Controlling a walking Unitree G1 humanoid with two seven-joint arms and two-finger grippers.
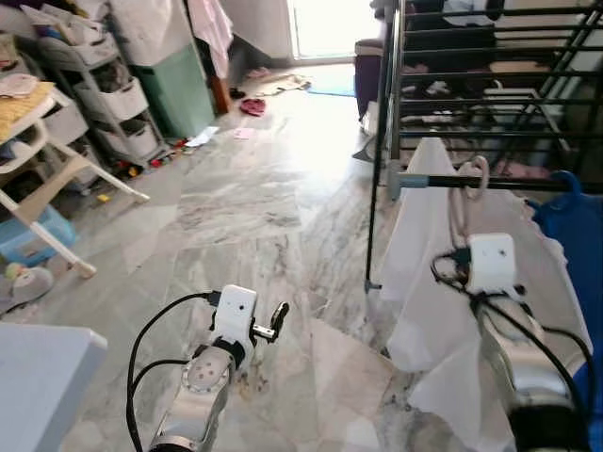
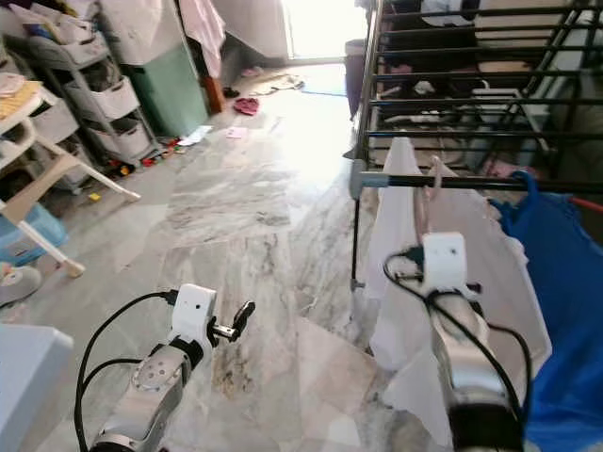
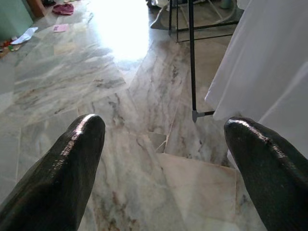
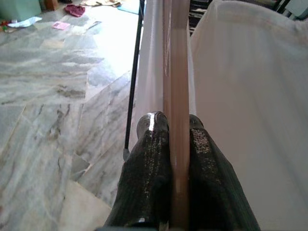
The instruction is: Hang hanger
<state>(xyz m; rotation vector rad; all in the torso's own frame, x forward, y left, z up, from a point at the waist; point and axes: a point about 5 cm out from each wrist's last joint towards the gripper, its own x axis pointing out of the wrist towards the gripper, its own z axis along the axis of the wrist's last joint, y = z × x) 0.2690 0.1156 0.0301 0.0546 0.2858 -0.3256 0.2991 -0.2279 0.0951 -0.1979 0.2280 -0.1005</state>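
A pale pink hanger point(image 4: 175, 72) carries a white garment point(image 1: 424, 273), and its hook point(image 1: 470, 179) sits at the black rail point(image 1: 528, 185) of the drying rack. My right gripper point(image 4: 172, 122) is shut on the hanger's stem just below the hook, its wrist raised in front of the garment. In the eye views its fingers are hidden behind the white camera box point(image 1: 492, 262). My left gripper point(image 1: 278, 315) is held low over the marble floor, left of the rack, open with nothing between its fingers point(image 3: 77, 159).
A blue garment point(image 1: 575, 235) hangs on the same rail to the right. The black rack point(image 1: 443, 85) rises behind, its leg point(image 1: 375, 226) reaching the floor. At the left stand white shelves point(image 1: 104, 85) and a white chair point(image 1: 47, 169). A grey surface point(image 1: 38, 377) sits bottom left.
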